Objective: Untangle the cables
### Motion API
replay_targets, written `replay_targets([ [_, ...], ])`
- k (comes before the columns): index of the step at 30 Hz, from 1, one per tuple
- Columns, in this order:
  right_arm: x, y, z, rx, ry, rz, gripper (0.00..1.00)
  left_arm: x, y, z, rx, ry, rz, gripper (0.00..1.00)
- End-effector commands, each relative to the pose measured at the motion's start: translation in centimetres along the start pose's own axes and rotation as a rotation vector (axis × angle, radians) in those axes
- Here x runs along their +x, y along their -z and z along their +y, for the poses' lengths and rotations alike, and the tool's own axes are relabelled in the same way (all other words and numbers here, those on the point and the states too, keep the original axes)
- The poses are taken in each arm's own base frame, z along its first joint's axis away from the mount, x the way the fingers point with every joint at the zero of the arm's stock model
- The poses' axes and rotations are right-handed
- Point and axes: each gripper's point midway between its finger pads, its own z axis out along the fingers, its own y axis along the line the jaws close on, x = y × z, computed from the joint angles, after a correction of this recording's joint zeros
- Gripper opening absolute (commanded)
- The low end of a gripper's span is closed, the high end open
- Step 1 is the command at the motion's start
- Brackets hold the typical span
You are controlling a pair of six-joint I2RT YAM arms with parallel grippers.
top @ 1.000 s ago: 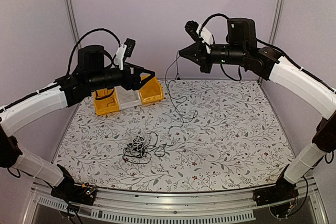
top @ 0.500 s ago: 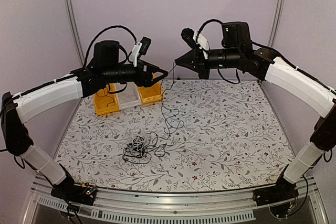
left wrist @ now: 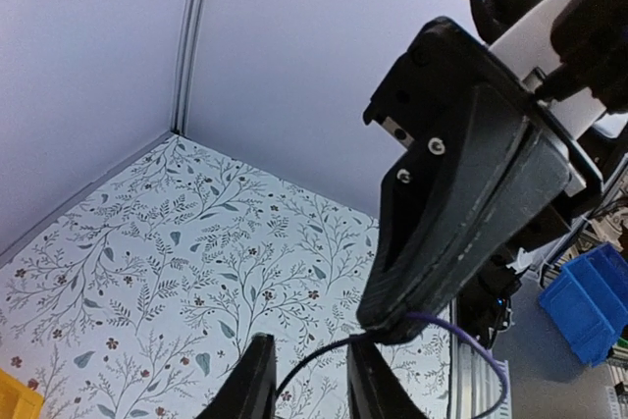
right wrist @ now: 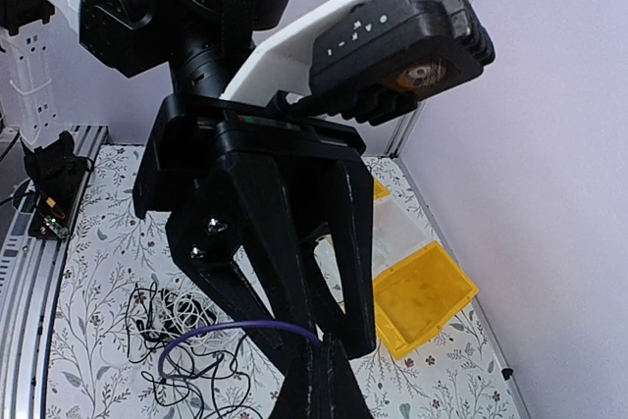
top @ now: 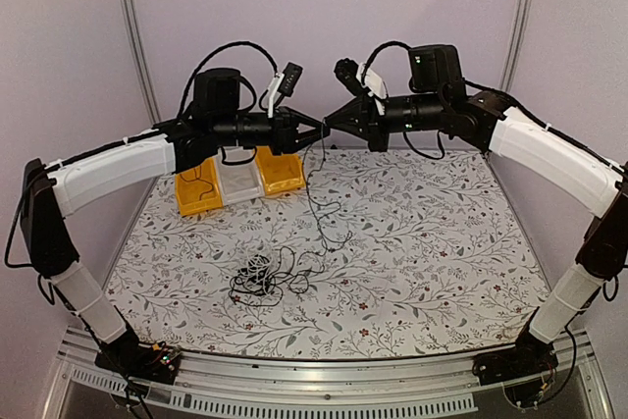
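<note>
lilac walls, floral-print table (top: 442,242). yellow and clear bins (top: 235,182) at 10 o'clock. tangle of cables (top: 260,277) lying at 7 o'clock. left gripper (top: 316,131) raised at 12 o'clock, fingers narrowly apart, black cable (top: 308,186) passing between, not clamped. right gripper (top: 331,123) tip-to-tip with it, jaws closed, pinching same cable's upper end; cable hangs down to tangle

Top view: left gripper (top: 318,130) and right gripper (top: 332,124) tips meet at the table's 12 o'clock, so the grip on the hanging cable (top: 316,193) can't be resolved there. Cable pile (top: 263,277) at 7 o'clock: plugs too small to tell apart. Left wrist: own fingers (left wrist: 257,380) cut off at 6 o'clock, blue bin (left wrist: 589,301) clipped at 4 o'clock. Yellow bins (top: 283,174) are partly hidden behind the left arm (top: 118,169).
</note>
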Motion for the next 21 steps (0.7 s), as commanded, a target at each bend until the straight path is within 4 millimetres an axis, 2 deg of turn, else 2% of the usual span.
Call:
replay_targets([
  [1,0.1,-0.3,-0.5,0.007,0.004,0.002,0.0,-1.2,-0.4,-1.2,0.058,-0.036,-0.034,0.22],
  [4,0.4,-0.5,-0.6,0.012,0.003,0.007,0.0,-1.3,-0.4,-1.2,0.061,-0.041,-0.036,0.08],
  [7,0.3,-0.5,-0.7,0.019,0.007,0.006,0.02,-1.6,-0.4,-0.8,0.04,-0.047,-0.049,0.0],
  [10,0.4,-0.5,-1.2,0.044,0.01,0.015,0.12,-2.2,0.0,0.3,-0.008,-0.043,-0.069,0.0],
  [13,1.2,0.1,-2.0,0.102,0.016,0.052,0.42,-3.1,0.8,2.0,-0.088,-0.033,-0.085,0.0],
  [15,1.9,0.9,-2.6,0.14,0.011,0.077,0.55,-3.6,1.6,3.4,-0.148,-0.029,-0.09,0.0],
  [17,2.9,1.7,-2.9,0.16,-0.007,0.099,0.61,-3.6,2.7,5.5,-0.245,-0.008,-0.076,0.0],
  [21,5.2,3.3,-3.0,0.185,-0.035,0.147,0.66,-3.7,5.6,9.3,-0.44,0.007,-0.054,0.0],
])
